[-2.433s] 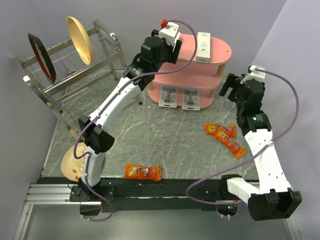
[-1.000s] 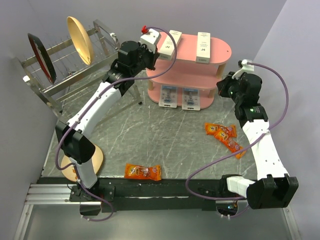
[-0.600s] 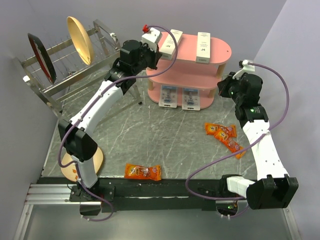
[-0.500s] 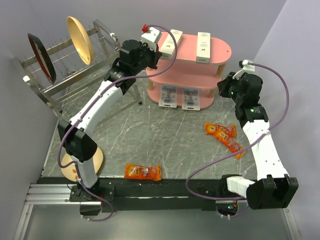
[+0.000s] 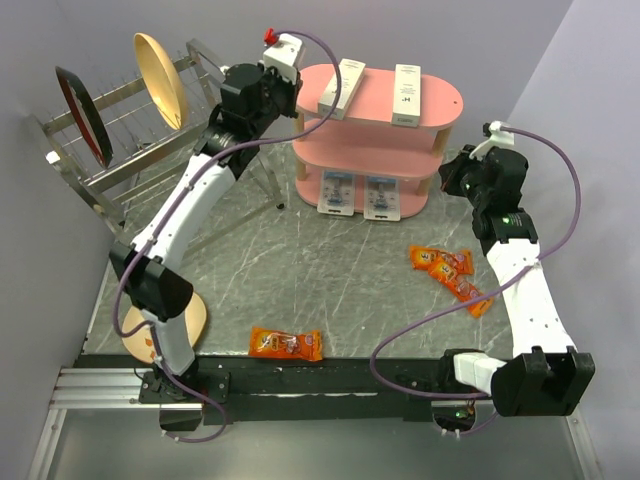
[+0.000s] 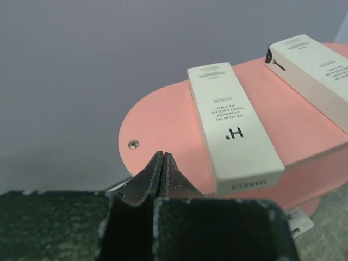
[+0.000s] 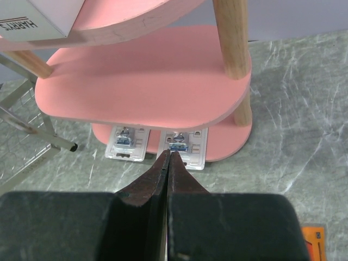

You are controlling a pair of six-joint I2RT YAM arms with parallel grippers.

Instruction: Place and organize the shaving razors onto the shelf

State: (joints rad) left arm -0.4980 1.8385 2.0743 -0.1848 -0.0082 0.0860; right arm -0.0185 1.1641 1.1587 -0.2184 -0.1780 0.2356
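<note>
Both razors are already on the pink three-tier oval shelf with wooden posts [image 5: 445, 100]. They're white printed Harry's boxes, lying apart on the top board. Two flat clear-plastic blister packs lie side by side on the bottom board. The left gripper [image 6: 162, 157] is clenched on nothing, just off the top board's left end. The right gripper [image 7: 168, 154] is pinched tight too and empty, by the shelf's right end, aimed at the packs. Orange snack packets [image 5: 441, 262] lie on the grey marbled table [image 5: 330, 270].
</note>
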